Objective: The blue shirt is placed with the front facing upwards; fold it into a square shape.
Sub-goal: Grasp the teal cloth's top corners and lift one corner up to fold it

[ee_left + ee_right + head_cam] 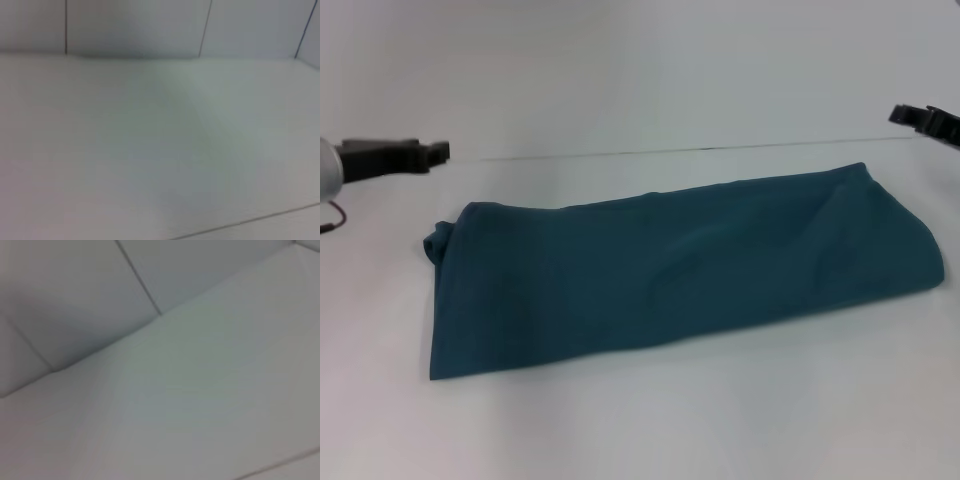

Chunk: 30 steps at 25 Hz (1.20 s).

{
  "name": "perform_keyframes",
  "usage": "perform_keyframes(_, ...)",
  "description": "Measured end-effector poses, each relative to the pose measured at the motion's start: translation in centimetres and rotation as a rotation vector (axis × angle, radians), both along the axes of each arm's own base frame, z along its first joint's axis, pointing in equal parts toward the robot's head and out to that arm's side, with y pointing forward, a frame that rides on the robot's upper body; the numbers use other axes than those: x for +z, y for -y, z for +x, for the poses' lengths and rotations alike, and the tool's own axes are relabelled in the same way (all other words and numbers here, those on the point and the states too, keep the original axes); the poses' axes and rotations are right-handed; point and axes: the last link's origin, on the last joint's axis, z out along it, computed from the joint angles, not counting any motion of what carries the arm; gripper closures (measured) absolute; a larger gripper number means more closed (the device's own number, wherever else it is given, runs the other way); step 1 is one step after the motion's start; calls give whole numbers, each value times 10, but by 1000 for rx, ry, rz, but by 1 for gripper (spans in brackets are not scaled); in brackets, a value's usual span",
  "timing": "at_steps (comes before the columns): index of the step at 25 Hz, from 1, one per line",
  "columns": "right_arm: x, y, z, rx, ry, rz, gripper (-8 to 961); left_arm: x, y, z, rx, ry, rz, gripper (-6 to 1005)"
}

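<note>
- The blue shirt (pixel 670 265) lies folded into a long, dark teal band on the white table (pixel 640 420).
- It runs slantwise, its right end farther from the robot.
- No lettering shows.

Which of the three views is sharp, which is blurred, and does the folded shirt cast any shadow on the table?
Head view: fairly sharp, soft even light; the dark teal-blue cotton shirt, folded into a long band, casts only a faint shadow on the white table along its near edge. Left wrist view: blurred, only pale surface and dark seam lines. Right wrist view: likewise blurred; no shirt in either wrist view.
</note>
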Motion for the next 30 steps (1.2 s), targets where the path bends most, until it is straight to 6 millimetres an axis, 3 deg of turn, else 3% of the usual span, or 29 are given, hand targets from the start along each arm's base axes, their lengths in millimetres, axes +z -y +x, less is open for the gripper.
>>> perform_keyframes(3,-1,15,-2,106,35,13,575,-3,11,11,-71,-27,0,696)
perform_keyframes(4,-3,22,-3,147,42,21,535,-13,24,20,-137,-65,-30,663)
perform_keyframes(6,-3,32,-4,206,40,38,451,-20,30,25,-164,-71,-56,588)
perform_keyframes(10,-8,57,-1,331,47,43,279,-37,46,36,-227,-63,-92,588)
perform_keyframes(15,-23,74,5,384,61,37,290,-50,58,40,-286,-89,-113,587)
perform_keyframes(20,-31,82,10,380,45,28,290,-47,64,40,-321,-48,-75,587)
perform_keyframes(25,-32,85,10,397,40,22,291,-27,69,31,-372,181,-28,564)
perform_keyframes(30,-32,87,10,403,35,20,291,-8,78,6,-458,398,-28,526)
